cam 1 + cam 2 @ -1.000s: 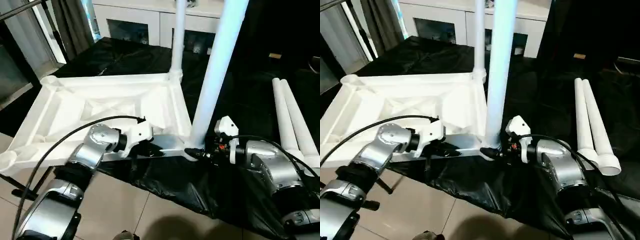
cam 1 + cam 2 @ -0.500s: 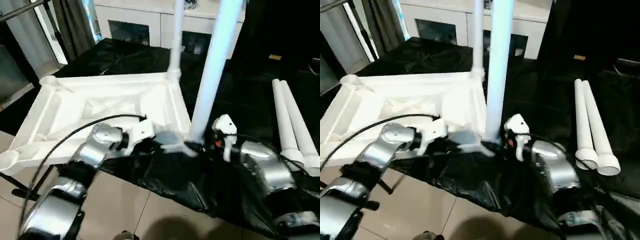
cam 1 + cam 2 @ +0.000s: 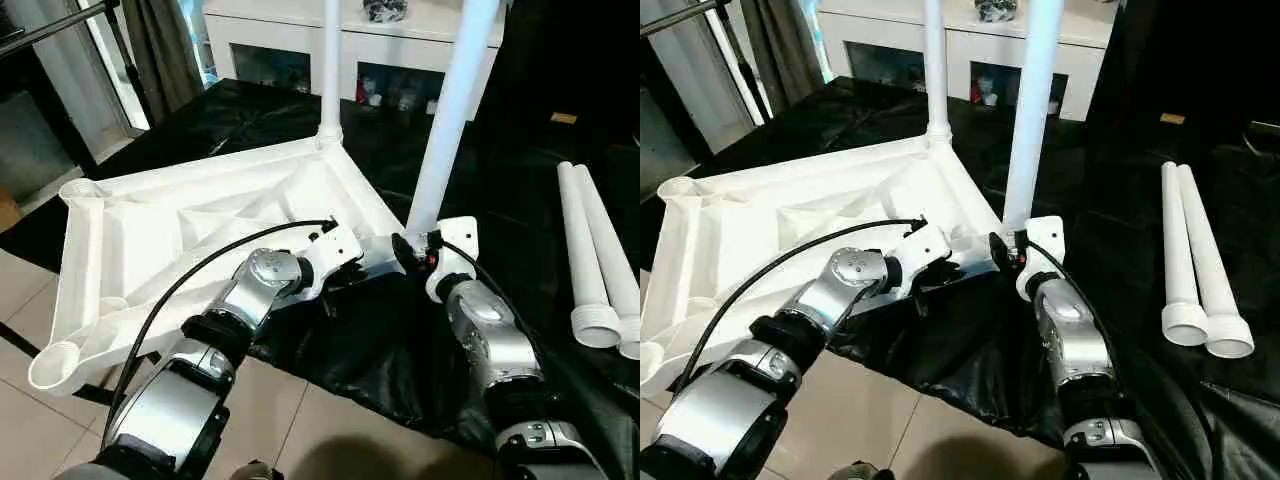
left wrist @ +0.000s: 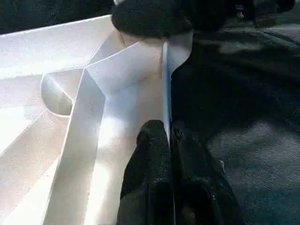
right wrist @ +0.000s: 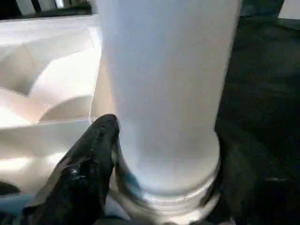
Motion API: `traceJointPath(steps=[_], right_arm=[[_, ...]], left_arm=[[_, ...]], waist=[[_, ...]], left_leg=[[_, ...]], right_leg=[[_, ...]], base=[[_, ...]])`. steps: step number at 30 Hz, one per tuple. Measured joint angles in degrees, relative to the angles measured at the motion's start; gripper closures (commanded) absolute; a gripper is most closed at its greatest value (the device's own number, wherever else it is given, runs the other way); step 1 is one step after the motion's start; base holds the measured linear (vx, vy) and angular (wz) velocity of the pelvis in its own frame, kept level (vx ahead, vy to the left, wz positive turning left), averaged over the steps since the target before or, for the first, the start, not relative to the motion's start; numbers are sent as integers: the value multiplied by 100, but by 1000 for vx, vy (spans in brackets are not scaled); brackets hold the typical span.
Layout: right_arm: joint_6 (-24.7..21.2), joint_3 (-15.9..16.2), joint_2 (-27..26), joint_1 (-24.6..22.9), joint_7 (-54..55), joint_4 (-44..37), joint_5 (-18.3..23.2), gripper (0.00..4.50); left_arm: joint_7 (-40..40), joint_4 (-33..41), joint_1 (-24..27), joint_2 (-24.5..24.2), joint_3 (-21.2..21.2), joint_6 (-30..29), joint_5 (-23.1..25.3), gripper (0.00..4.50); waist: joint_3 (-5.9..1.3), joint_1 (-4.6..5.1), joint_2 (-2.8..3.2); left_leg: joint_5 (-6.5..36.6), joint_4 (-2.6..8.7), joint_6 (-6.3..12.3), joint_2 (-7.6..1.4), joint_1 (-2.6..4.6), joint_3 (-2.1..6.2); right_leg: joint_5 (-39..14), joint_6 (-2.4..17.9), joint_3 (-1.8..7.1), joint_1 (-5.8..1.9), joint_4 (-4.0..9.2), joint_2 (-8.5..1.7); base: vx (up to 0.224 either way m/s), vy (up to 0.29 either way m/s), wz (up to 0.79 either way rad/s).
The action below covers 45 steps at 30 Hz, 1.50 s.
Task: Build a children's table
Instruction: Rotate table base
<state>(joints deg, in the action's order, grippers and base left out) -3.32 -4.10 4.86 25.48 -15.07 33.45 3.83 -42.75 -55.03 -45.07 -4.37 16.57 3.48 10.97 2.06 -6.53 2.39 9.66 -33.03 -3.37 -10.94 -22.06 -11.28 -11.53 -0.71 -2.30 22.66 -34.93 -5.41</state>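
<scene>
From my head cameras I see the tabletop (image 3: 190, 225) lying upside down, ribs up, partly on a black sheet (image 3: 360, 340) and partly out over the tile floor (image 3: 40, 300). Two legs stand upright in its right-side corner sockets: the far leg (image 3: 330, 60) and the near leg (image 3: 450, 110). Two more legs (image 3: 600, 260) lie side by side on the sheet off to the right, well apart from the tabletop. Both arms meet at the near leg's corner. The left wrist view gives me what the head cannot: the left gripper (image 4: 169, 154) has its fingers pressed together on the thin edge wall of the tabletop, pinching it. The right wrist view shows the right gripper (image 5: 164, 164) set around the flared base of the near leg, one black finger (image 5: 89, 154) against the leg's side, the jaws spread to the width of the tube. Behind everything stands a white cabinet (image 3: 300, 40).
</scene>
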Motion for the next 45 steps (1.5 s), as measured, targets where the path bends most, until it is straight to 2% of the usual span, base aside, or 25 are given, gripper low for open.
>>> traceJointPath(steps=[1, 4, 5, 8, 15, 16, 18, 23, 27, 29, 30, 33, 34, 37, 38, 39, 41, 45], right_arm=[[12, 11, 13, -2, -18, 7, -9, 89], [16, 82, 211, -63, -264, -77, -25, 89], [-2, 103, 347, -189, -450, -241, 10, 89], [-58, 133, 645, -447, -982, -581, 96, 89], [-356, -43, 1600, -874, -2257, -1340, 710, 89], [-372, -66, 1648, -915, -2309, -1360, 732, 84], [-415, -84, 1651, -988, -2380, -1361, 757, 82], [-650, 132, 1590, -1012, -2490, -1590, 767, 82], [-942, 506, 1550, -1087, -2713, -1962, 778, 82], [-1049, 661, 1496, -1110, -2724, -1997, 752, 82], [-1108, 745, 1429, -1140, -2715, -2009, 706, 82], [-1233, 895, 1367, -1197, -2655, -2022, 644, 82], [-1274, 922, 1322, -1184, -2632, -2037, 628, 111], [-1412, 1082, 1164, -1174, -2555, -2201, 609, 122], [-1427, 1097, 1177, -1185, -2544, -2203, 590, 122], [-1471, 1127, 1175, -1170, -2527, -2203, 561, 152], [-1504, 1183, 1097, -1133, -2490, -2196, 529, 160], [-1512, 1277, 1027, -1044, -2369, -2061, 440, 203]], left_arm=[[27, -22, -6, -7, 4, 37, 8, 450], [57, -112, -35, -27, 16, 195, 52, 450], [58, -160, -58, -44, 20, 248, 66, 450], [117, -239, -94, -71, 19, 338, 73, 450], [47, -462, -179, -18, -91, 563, -2, 450], [9, -476, -179, -17, -149, 562, -54, 422], [-20, -459, -179, 13, -335, 653, -289, 394], [312, 39, -327, -35, -671, 671, -576, 381], [883, 730, -341, -744, -1078, 111, -560, 381], [1006, 1216, -119, -1114, -1247, -209, -501, 381], [1087, 1595, 132, -1383, -1369, -443, -427, 381], [1214, 2119, 639, -1796, -1673, -936, -266, 381], [1239, 2401, 858, -1898, -1773, -1153, -196, 408], [1333, 3307, 1598, -2415, -2128, -1980, 159, 417], [1366, 3351, 1636, -2487, -2235, -2129, 237, 417], [1434, 3518, 1734, -2573, -2324, -2319, 319, 440], [1589, 3798, 1985, -2765, -2438, -2589, 416, 448], [1855, 3543, 2107, -3079, -2543, -2777, 454, 450]], waist=[[1, 8, 2], [3, 4, 5], [6, -19, 10], [9, 3, 15], [23, -9, 58], [24, -8, 63], [41, -9, 58], [52, 27, 50], [59, 117, 40], [60, 135, 37], [64, 145, 31], [77, 123, 9], [80, 112, 5], [87, 134, -27], [95, 125, -44], [99, 88, -53], [97, 72, -57], [89, 20, -77]], left_leg=[[0, 0, 0, 0, -1, 0], [0, 2, 0, -1, -5, 0], [0, 3, 0, 0, -10, 1], [0, 3, 1, -2, -12, 0], [-2, 0, 4, -4, -21, 0], [-3, 1, 5, -5, -21, 0], [-7, -1, 12, -9, -37, 1], [-46, -35, 72, -14, -69, 3], [-45, -41, 75, -17, -84, 9], [-45, -40, 75, -18, -86, 9], [-44, -39, 74, -19, -87, 9], [-37, -46, 62, -20, -99, 10], [-31, -47, 51, -21, -100, 8], [-29, -50, 49, -25, -95, 7], [-30, -49, 48, -26, -97, 9], [-30, -46, 47, -27, -100, 7], [-30, -49, 46, -27, -93, 5], [-30, -47, 45, -25, -92, 7]], right_leg=[[0, 0, 0, 1, 0, 0], [0, -1, -2, 4, 0, 0], [-3, -5, -4, 3, 2, 0], [-2, -9, -3, 8, 2, 1], [-1, -10, -6, 17, 2, 2], [-2, -10, -7, 19, 0, 2], [-2, -10, -16, 34, -3, 4], [-1, -9, -16, 48, -2, 5], [-2, -10, -20, 57, -1, 9], [-3, -10, -19, 60, -1, 9], [-3, -9, -19, 62, 0, 10], [-4, -10, -24, 65, -1, 10], [-4, -10, -23, 65, -1, 8], [-4, -10, -21, 64, -4, 11], [-4, -10, -26, 64, -4, 11], [-4, -10, -26, 62, -3, 11], [-4, -10, -19, 55, -5, 11], [-2, -11, -20, 55, -9, 11]], base=[[0, 0, 0], [0, 0, 0], [0, 0, 0], [0, 0, 0], [0, 0, 0], [0, 0, 0], [0, 0, 0], [0, 0, 0], [0, 0, 0], [0, 0, 0], [0, 0, 0], [0, 0, 0], [0, 0, 0], [0, 0, 0], [0, 0, 0], [0, 0, 0], [0, 0, 0], [0, 0, 0]])
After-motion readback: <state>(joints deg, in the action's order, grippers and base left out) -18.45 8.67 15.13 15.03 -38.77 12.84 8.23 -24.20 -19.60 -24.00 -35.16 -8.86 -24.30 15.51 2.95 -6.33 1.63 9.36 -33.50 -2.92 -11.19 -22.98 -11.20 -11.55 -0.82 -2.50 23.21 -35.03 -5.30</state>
